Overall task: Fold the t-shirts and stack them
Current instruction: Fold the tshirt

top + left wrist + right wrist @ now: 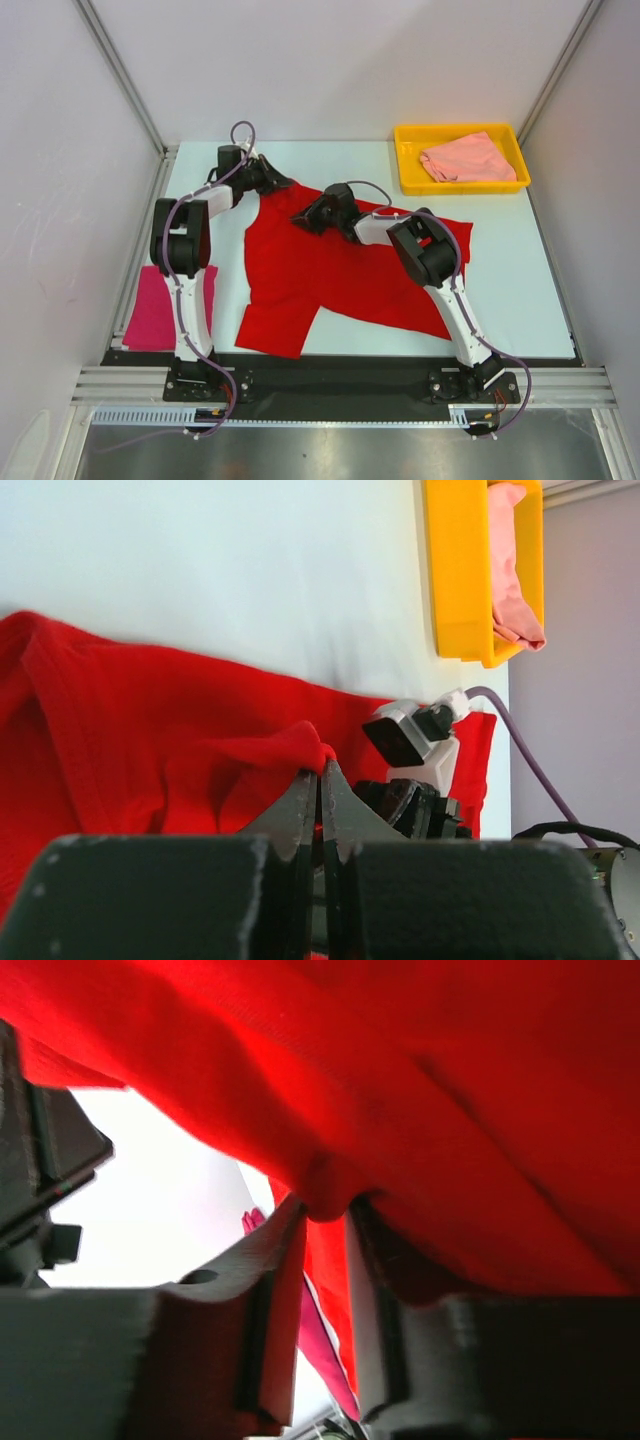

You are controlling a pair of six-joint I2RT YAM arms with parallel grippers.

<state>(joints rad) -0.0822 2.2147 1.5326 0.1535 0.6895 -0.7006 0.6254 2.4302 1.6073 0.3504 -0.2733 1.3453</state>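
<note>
The left gripper (320,780) is pinched tight on a ridge of the red t-shirt (340,275) at its far edge. The right gripper (325,1245), just beside it, clamps a fold a little nearer than the edge. From both, the shirt spreads nearward across the pale table (500,290). The magenta t-shirt (155,305) lies near left, well apart. The salmon t-shirt (465,158) sits in the yellow tray (408,170).

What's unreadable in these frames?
- Top view: left arm covers the magenta shirt's right side.
- Top view: left end effector and right end effector hide the red shirt's far edge.
- Left wrist: frame edge cuts off the salmon shirt and yellow tray.
- Right wrist: red shirt fills much of the frame, blurred.
</note>
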